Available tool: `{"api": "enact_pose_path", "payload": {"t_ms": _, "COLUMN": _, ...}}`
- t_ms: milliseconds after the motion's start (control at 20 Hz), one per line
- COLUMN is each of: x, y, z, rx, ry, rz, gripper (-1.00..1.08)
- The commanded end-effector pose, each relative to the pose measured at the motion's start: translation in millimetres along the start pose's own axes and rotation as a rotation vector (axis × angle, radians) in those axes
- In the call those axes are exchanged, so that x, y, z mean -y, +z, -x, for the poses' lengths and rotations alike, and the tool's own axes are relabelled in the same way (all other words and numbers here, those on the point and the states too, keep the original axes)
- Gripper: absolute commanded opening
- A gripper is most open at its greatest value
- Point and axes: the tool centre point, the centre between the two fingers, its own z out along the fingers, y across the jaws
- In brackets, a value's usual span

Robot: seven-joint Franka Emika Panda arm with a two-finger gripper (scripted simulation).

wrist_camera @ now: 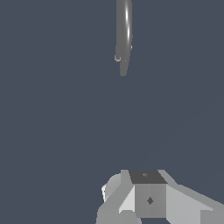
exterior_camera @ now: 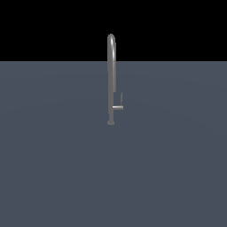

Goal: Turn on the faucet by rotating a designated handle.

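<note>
The faucet (exterior_camera: 111, 80) stands upright on a flat grey floor (exterior_camera: 53, 168), about in the middle of the exterior view, its arched top reaching above the floor's far edge into black. The handle (exterior_camera: 118, 104) juts from the tube low down, toward the exterior view's right — a short level stub ending in a thin bar that points up, parallel to the tube.

The arm does not show in the exterior view. In the wrist view only part of the gripper (wrist_camera: 148, 197) shows, with the faucet (wrist_camera: 124, 30) well apart from it and ahead along the camera's line of sight; the handle cannot be picked out there. Whether the jaws stand apart or together cannot be told — the fingertips are out of frame.

The coming move looks like a long, unobstructed approach to the handle's side of the tube.
</note>
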Motion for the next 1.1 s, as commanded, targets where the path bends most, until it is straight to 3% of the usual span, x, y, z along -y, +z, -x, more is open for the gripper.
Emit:
{"api": "enact_pose_path", "payload": {"t_ms": 0, "x": -2, "y": -3, "z": -1, "rx": -0.009, "ry": 0.006, "rz": -0.013, "gripper": -1.00}}
{"api": "enact_pose_path", "payload": {"t_ms": 300, "x": -1, "y": -24, "z": -2, "rx": -0.056, "ry": 0.017, "rz": -0.063, "gripper": -1.00}}
{"api": "enact_pose_path", "payload": {"t_ms": 550, "x": -2, "y": -51, "z": -3, "rx": -0.111, "ry": 0.033, "rz": -0.137, "gripper": -1.00}}
{"api": "enact_pose_path", "payload": {"t_ms": 750, "x": -6, "y": -78, "z": -4, "rx": -0.161, "ry": 0.053, "rz": -0.224, "gripper": -1.00}}
{"api": "enact_pose_path", "payload": {"t_ms": 1050, "x": -22, "y": -121, "z": -6, "rx": -0.223, "ry": 0.091, "rz": -0.388, "gripper": -1.00}}
